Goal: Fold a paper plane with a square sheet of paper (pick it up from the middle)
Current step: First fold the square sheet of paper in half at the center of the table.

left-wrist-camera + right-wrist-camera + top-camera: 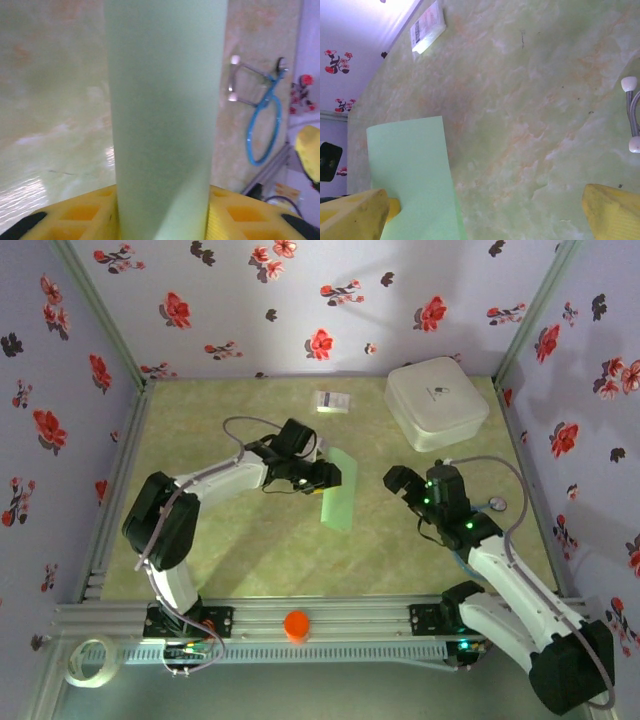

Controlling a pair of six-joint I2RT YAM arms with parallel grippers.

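We counted one green sheet (338,498), edge pinched in the left pincer (322,480); right pincer (417,478) gaped wide over open counter (250,550).

black-jointed white arms (220,478), looping grey cables (240,425), small green lights (430,498), yellow cut-out fingers (75,215)

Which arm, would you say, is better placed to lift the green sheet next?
Left, I would judge. The left gripper is at the square sheet of paper, which crosses its fingers in its wrist view; the right gripper stands open, apart from the sheet.
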